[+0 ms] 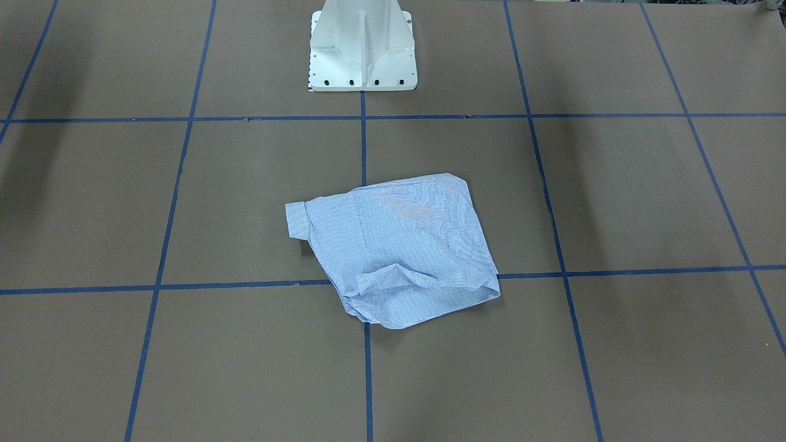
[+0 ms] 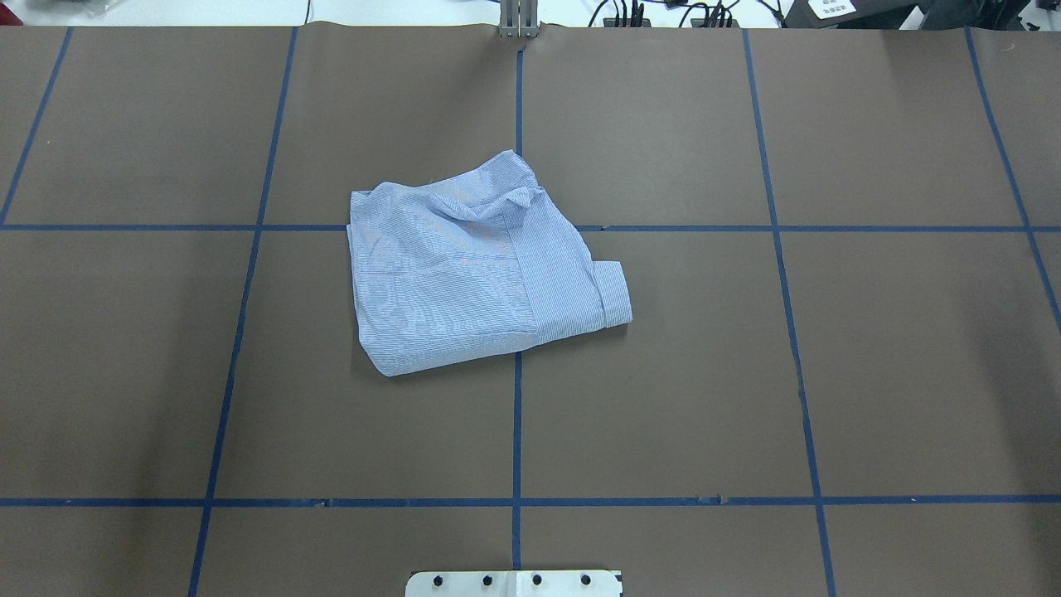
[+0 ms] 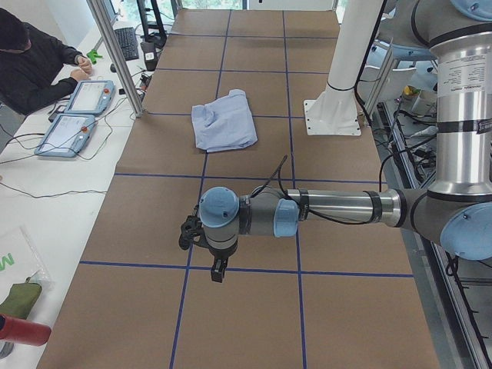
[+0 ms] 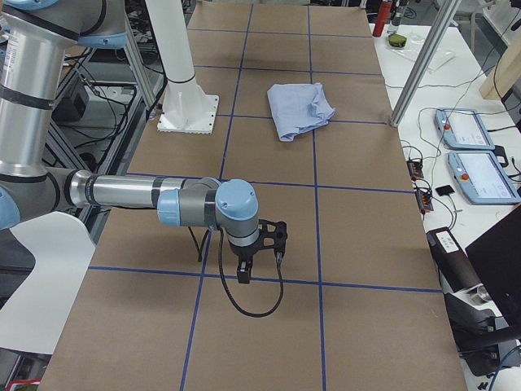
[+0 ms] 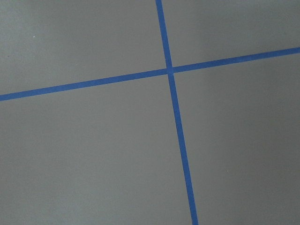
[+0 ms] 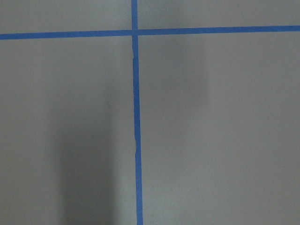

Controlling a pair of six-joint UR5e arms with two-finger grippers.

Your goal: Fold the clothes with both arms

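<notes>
Exterior front-facing view: the shirt (image 1: 399,245) lies in a small folded bundle near the middle of the brown tabletop (image 1: 614,184), in front of the white base (image 1: 362,55). One cuff (image 1: 298,219) pokes out at the side. No arm is near it, so I think the folding is done or almost done.

Overhead exterior view: the shirt (image 2: 472,265) sits over a crossing of the blue tape lines (image 2: 771,228). It looks mostly square, with a bumpy bit at the far edge. Neither arm shows here, so both must be parked out at the ends, out of the way.

Exterior left view: the left arm (image 3: 338,206) reaches out low over the tabletop, well apart from the shirt. The left pincer (image 3: 219,269) points down, and I see nothing hanging from it. I cannot tell how far open it is. A person (image 3: 34,65) sits at the side table by two screens.

Exterior right view: the right arm (image 4: 138,195) does the same at the other end. The right pincer (image 4: 244,271) points down over bare tabletop, far from the shirt (image 4: 299,110). It carries no cloth, and I cannot tell how wide it is.

Left wrist-mounted view: only brown tabletop and crossing blue lines, no cloth.

Right wrist-mounted view: the same, just tape lines and a soft shadow.
</notes>
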